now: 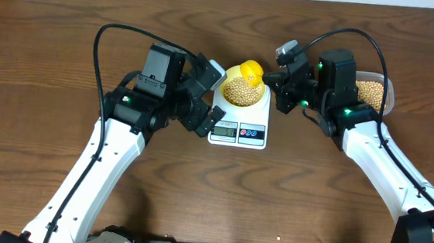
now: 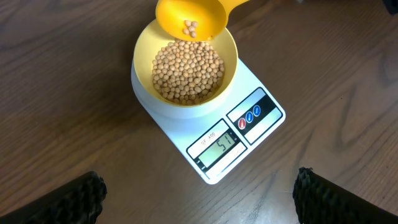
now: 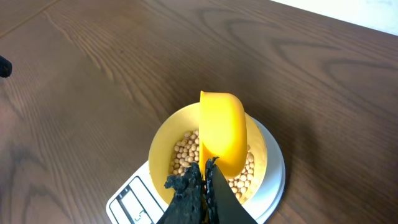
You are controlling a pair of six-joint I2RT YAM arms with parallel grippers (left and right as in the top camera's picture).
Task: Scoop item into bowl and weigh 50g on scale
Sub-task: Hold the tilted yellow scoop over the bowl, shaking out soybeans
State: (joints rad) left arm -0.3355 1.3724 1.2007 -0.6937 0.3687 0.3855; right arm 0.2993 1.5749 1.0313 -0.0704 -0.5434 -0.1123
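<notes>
Right claw [image 3: 204, 175] clenched on scoop [image 3: 222, 134] handle, tipped over bowl [image 3: 160, 143]. Trickle last beans [image 2: 191, 26] singly, watching scale [image 2: 252, 81] display.

small round tan beans [image 2: 188, 71] lie heaped in a pale yellow bowl [image 2: 143, 56], filling it about halfway. the bowl stands upright on one end of a flat white scale [image 2: 180, 129]. the scale's lit grey display and three round buttons sit at the other end, clear of the bowl.
</notes>
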